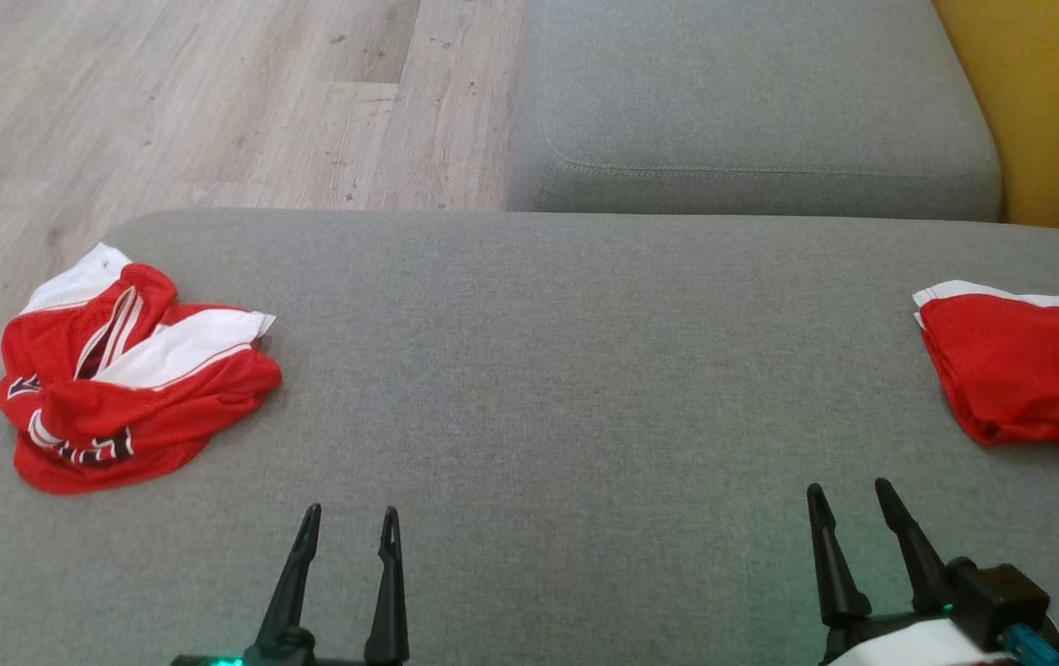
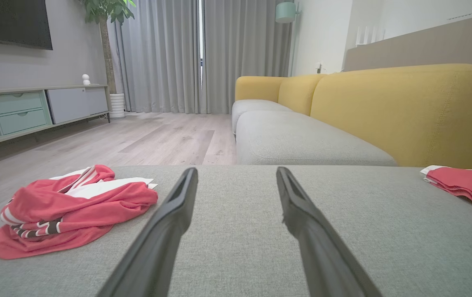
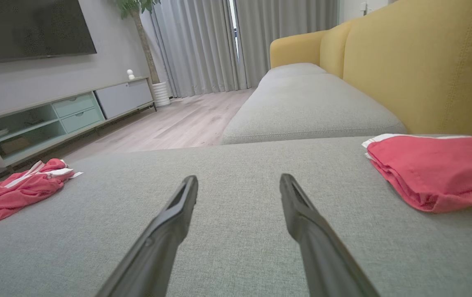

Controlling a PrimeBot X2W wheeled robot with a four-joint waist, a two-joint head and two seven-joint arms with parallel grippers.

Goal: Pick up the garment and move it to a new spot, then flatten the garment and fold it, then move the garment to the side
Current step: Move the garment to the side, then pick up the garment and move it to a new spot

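Observation:
A crumpled red and white garment (image 1: 127,370) with dark lettering lies in a heap at the left end of the grey cushion (image 1: 547,370); it also appears as the garment (image 2: 66,208) and the garment (image 3: 15,189) in the wrist views. A folded red and white garment (image 1: 1024,375) rests at the cushion's right edge, seen too as the folded garment (image 2: 466,185) and the folded garment (image 3: 437,171). My left gripper (image 1: 349,523) stands open and empty near the front edge, right of the heap. My right gripper (image 1: 848,499) is open and empty, in front of the folded piece.
A second grey seat cushion (image 1: 751,102) lies beyond, with the yellow sofa back (image 1: 1047,102) at the right. Wooden floor (image 1: 178,102) borders the cushion's far left. A TV cabinet (image 3: 54,119), potted plant and curtains stand across the room.

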